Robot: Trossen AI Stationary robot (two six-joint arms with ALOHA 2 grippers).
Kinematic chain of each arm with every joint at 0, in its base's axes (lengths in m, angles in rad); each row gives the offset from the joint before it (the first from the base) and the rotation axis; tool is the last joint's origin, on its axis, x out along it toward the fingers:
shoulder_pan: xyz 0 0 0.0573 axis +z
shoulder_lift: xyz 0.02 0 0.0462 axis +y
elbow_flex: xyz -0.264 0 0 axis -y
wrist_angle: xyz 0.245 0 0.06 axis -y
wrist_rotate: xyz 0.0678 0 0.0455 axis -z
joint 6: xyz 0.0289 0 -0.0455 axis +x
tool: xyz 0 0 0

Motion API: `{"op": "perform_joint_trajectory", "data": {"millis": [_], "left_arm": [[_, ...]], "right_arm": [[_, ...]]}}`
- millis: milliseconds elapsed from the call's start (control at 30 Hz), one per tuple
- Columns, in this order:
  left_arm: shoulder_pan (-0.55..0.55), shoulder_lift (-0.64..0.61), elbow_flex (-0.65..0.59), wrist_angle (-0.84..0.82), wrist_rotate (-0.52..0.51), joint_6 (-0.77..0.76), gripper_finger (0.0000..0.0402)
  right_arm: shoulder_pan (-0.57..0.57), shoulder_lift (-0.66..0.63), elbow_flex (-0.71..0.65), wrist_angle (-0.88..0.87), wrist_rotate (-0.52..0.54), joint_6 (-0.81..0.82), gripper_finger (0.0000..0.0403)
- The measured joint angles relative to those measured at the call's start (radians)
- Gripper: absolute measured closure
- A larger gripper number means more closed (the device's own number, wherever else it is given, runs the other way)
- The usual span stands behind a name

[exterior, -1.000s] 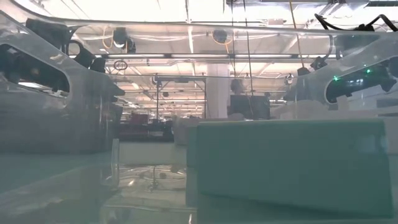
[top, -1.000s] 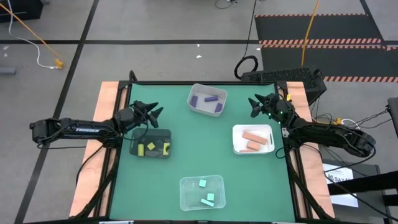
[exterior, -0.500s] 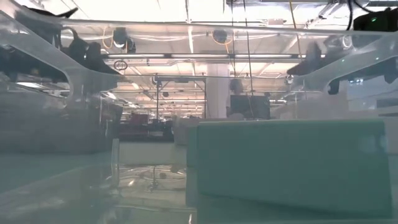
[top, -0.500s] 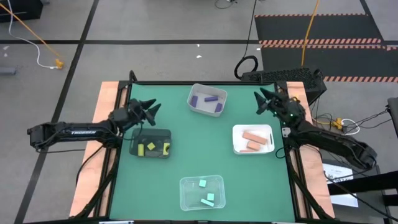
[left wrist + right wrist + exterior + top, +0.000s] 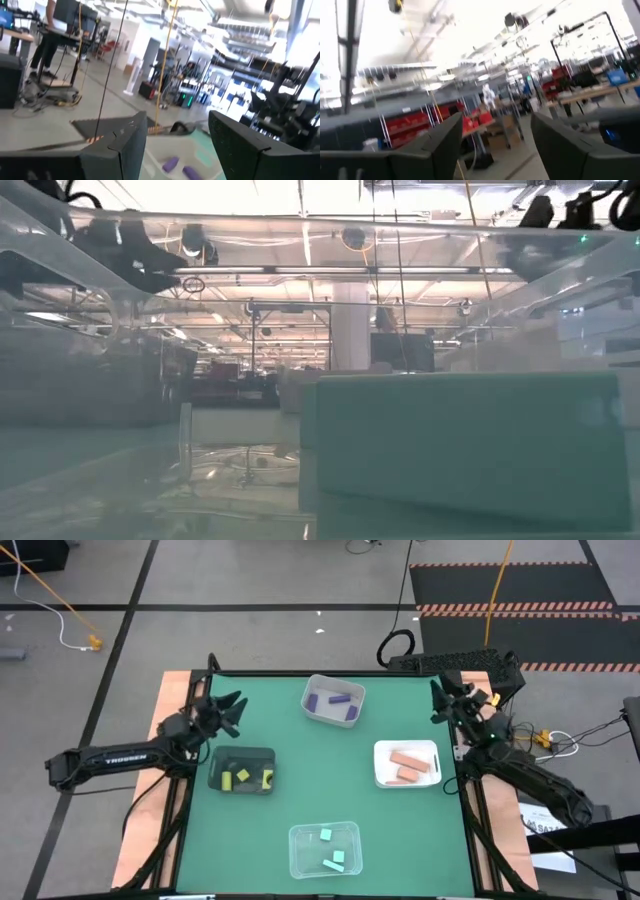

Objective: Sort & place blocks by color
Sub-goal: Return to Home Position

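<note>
- L gripper [image 5: 228, 711], dark two-finger type: at the left edge of the green table mat [image 5: 300, 790], just beyond the black tray's upper-left corner in the high view. Fingers spread, nothing btwn them; the left wrist view shows the gap bare.
- Black rectangular tray [image 5: 242, 752], left side: small yellow blocks [image 5: 243, 776] inside, three by my count.
- Clear plastic tray [image 5: 296, 850], bottom-centre: small mint-green blocks [image 5: 337, 860] inside.
- Grey rectangular tray [image 5: 335, 679], top-centre: purple bar blocks [image 5: 341, 698] inside.
- White rectangular tray [image 5: 380, 765], right side: three salmon-pink blocks [image 5: 405, 759], one long and two smaller.
- R gripper [image 5: 440, 700]: at the mat's top-right corner, apart from the white tray. Fingers spread, empty.
- Step in hand, imo: the sort looks done, w/ no loose block on the mat and each colour in its own tray. Only homing is left.
- Next move: you need both arms back to rest w/o dipping over the trays. The L arm lies nearest the black tray, so keep it high. Nothing left to grasp.
</note>
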Motion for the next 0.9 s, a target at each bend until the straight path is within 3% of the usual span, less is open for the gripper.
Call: {"op": "perform_joint_trajectory", "data": {"millis": [433, 900], "left_arm": [[0.055, -0.194, 0.000, 0.000, 0.000, 0.000, 0.0188], [0.251, -0.346, 0.000, 0.001, 0.000, 0.000, 0.0188]], "right_arm": [[-0.039, -0.230, -0.001, 0.000, 0.000, 0.000, 0.0177], [-0.251, -0.234, -0.001, 0.014, 0.000, 0.000, 0.0177]]}}
